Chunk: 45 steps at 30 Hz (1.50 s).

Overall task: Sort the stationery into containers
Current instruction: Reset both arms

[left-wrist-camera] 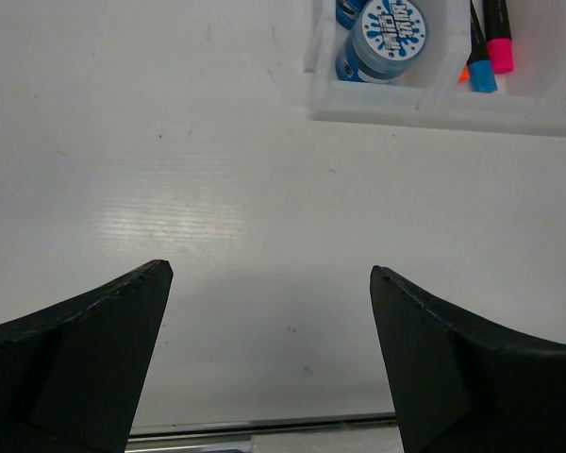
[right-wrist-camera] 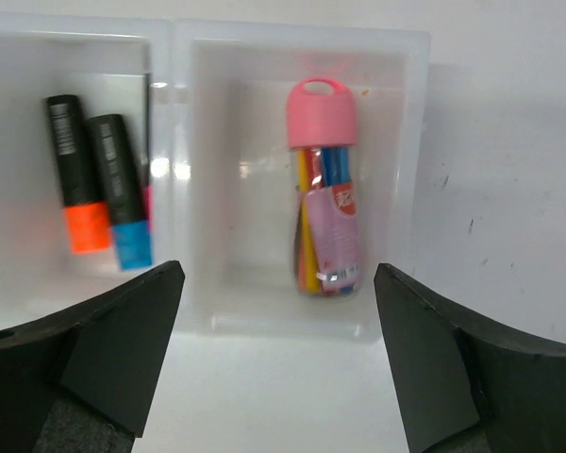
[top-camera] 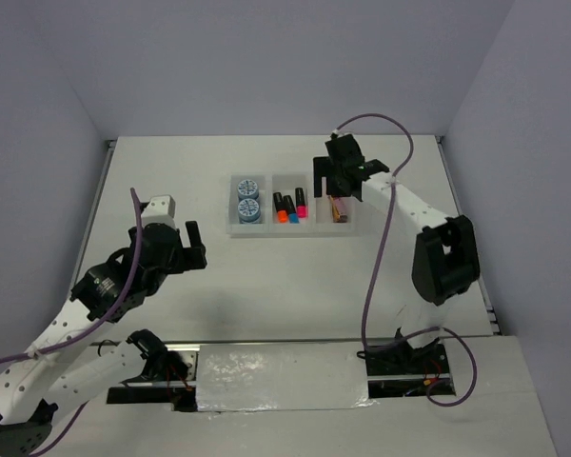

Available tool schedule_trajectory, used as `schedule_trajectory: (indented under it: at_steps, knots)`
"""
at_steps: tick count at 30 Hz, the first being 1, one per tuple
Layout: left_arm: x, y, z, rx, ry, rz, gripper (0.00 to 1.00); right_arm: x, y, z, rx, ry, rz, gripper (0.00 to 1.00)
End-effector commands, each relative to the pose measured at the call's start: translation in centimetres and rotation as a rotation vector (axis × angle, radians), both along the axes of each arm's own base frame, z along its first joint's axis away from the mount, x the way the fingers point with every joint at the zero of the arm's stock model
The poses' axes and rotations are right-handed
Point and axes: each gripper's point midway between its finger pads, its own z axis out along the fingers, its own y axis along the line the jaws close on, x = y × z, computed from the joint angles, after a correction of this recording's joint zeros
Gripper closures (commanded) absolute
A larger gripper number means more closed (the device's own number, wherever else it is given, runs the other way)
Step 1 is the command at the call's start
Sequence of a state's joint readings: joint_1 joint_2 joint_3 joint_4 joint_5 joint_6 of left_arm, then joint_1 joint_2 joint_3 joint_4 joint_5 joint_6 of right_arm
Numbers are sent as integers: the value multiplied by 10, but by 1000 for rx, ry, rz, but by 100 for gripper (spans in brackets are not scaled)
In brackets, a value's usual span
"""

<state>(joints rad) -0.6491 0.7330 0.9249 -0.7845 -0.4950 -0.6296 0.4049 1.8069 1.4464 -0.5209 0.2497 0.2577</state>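
Observation:
The white three-compartment tray [top-camera: 269, 228] lies at the table's middle back. Two blue-white tubs [top-camera: 248, 198] fill its left compartment; one tub [left-wrist-camera: 385, 38] also shows in the left wrist view. Three black markers [top-camera: 289, 207] lie in the middle one, with orange [right-wrist-camera: 75, 179] and blue [right-wrist-camera: 123, 198] caps plain in the right wrist view. The pink-capped bundle [right-wrist-camera: 325, 208] lies in the right compartment, touching no finger. My right gripper [right-wrist-camera: 278, 272] hangs open above that compartment [top-camera: 341, 190]. My left gripper [left-wrist-camera: 271, 271] stands open over bare table, left of the tray [top-camera: 188, 243].
A silver taped strip [top-camera: 281, 376] runs along the near edge between the arm bases. The right arm's purple cable [top-camera: 381, 248] loops over the table right of the tray. Grey walls close in the back and both sides.

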Motion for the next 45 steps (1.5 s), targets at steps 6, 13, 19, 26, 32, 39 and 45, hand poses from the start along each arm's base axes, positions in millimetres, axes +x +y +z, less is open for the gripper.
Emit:
schedule_trajectory:
  at_steps: [6,13,19,26,32,39,45]
  knots:
    - [20,42,8,58,-6,222,1,-105,-21,160,152,-356,117,7]
    - [21,89,30,73,-64,410,1,-216,-93,210,199,-544,4,0]
    - [-4,95,59,19,-180,369,1,-285,-124,225,260,-628,-2,0]
    - [-31,109,65,12,-246,378,1,-297,-130,202,242,-596,4,0]
    - [-40,106,71,-56,-315,354,1,-289,-126,188,231,-567,1,0]
    - [-32,100,63,-54,-291,336,1,-285,-131,191,232,-597,-36,0]
    - [-28,99,60,-33,-263,340,1,-279,-126,197,256,-617,-34,0]
